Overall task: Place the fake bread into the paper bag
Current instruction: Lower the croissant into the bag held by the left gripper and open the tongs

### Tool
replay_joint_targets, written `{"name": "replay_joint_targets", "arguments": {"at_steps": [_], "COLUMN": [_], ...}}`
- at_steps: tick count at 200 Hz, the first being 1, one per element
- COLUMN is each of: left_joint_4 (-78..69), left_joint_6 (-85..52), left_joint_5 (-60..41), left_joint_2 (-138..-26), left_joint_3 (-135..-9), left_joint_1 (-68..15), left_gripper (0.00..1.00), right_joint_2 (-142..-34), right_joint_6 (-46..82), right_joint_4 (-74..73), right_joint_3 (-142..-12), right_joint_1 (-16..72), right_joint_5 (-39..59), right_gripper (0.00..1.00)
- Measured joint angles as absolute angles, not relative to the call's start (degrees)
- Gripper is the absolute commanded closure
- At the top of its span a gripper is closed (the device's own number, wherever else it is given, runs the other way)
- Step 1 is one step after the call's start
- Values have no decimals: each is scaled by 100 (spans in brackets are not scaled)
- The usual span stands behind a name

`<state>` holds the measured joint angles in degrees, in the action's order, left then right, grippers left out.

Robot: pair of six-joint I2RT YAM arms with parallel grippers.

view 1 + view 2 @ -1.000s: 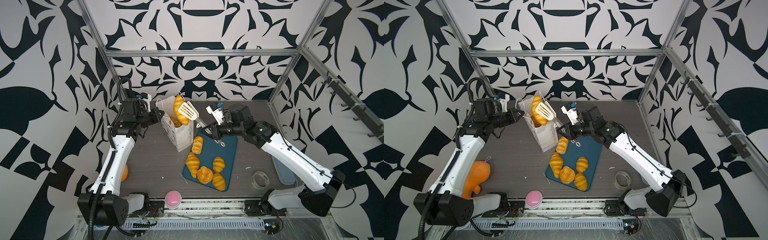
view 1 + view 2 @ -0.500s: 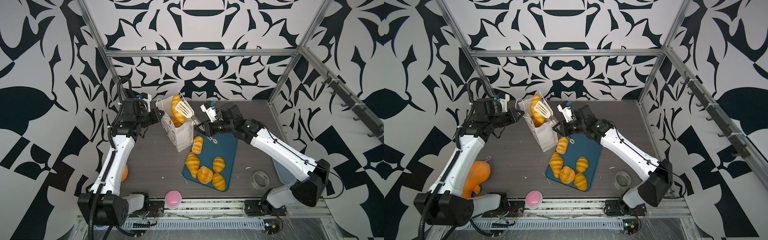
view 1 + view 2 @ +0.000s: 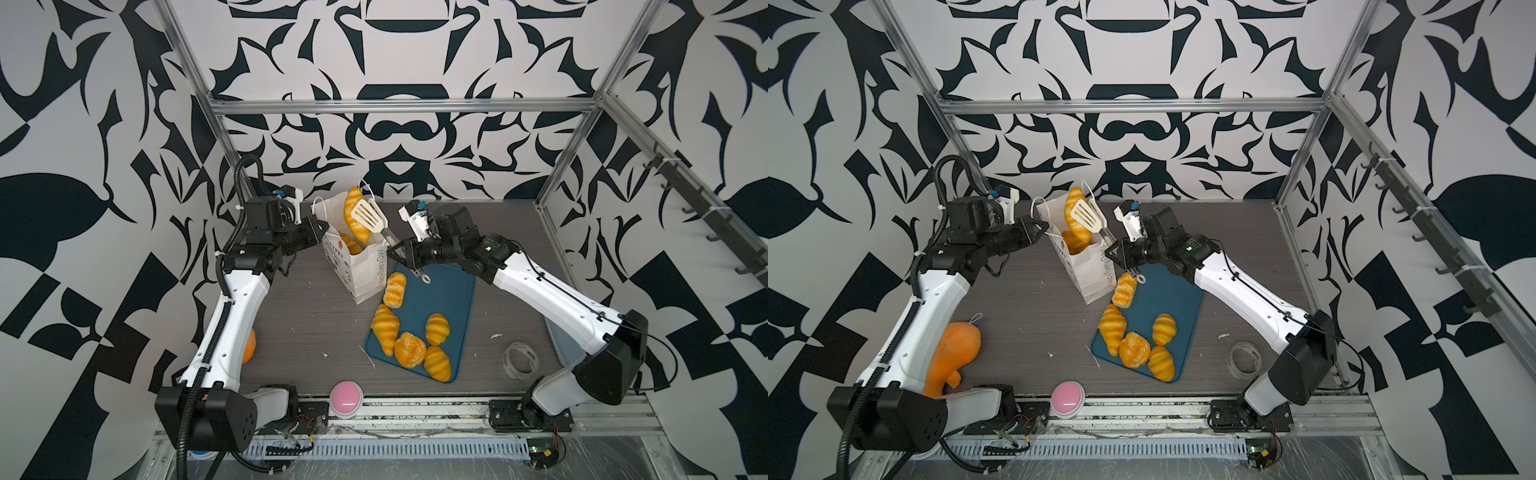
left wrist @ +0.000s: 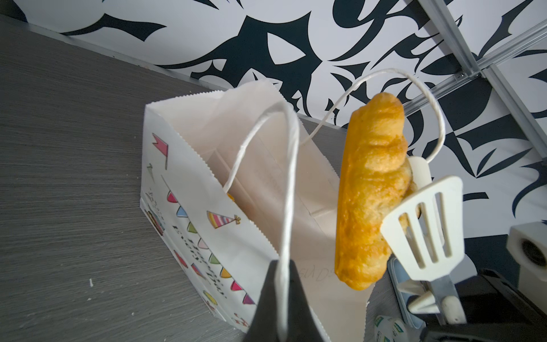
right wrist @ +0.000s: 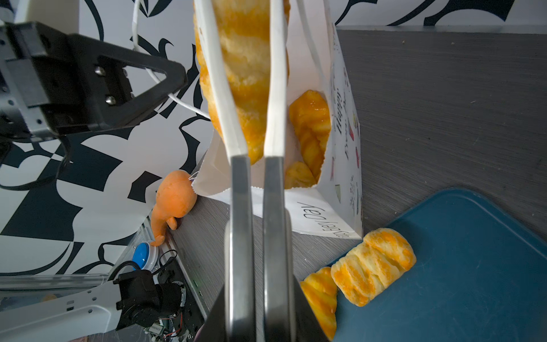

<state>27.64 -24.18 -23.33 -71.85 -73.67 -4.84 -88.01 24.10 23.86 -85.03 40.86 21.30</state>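
Gripping one twisted white cord handle (image 4: pixel 284 189) of the matte paper bag (image 3: pixel 361 278) with left fingers (image 4: pixel 265 305) closed on it, bag upright on the grey wood-grain worktop (image 3: pixel 299 316). Squeezing the flat steel arms of white slotted tongs (image 4: pixel 426 274) with right fingers (image 5: pixel 217 328) shut around them, blades clamped on a long, glossy braided loaf (image 4: pixel 370 192) of fake bread hanging end-down over the bag's open mouth. More striped golden pieces (image 5: pixel 310 124) inside. At 5 o'clock from the bag, on a smooth teal board (image 3: pixel 453 291): three ribbed croissants (image 3: pixel 385 328), a round bun (image 3: pixel 409 350) and a stubby roll (image 3: pixel 395 289) just beside the bag's base
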Motion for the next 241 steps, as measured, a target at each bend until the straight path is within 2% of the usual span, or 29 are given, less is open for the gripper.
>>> {"name": "replay_joint_targets", "arguments": {"at_steps": [171, 241], "left_joint_4": [2764, 2764], "left_joint_6": [-2418, -2418], "left_joint_5": [-2335, -2333], "left_joint_2": [-7185, -7185], "left_joint_3": [-7367, -7367], "left_joint_1": [-484, -484], "left_gripper": [100, 100], "right_joint_2": [-8818, -8818], "right_joint_6": [2405, 2403], "right_joint_4": [2591, 2589], "right_joint_3": [-8503, -8503], "right_joint_1": [4086, 4086], "right_joint_5": [2119, 2119], "right_gripper": [54, 51]}}
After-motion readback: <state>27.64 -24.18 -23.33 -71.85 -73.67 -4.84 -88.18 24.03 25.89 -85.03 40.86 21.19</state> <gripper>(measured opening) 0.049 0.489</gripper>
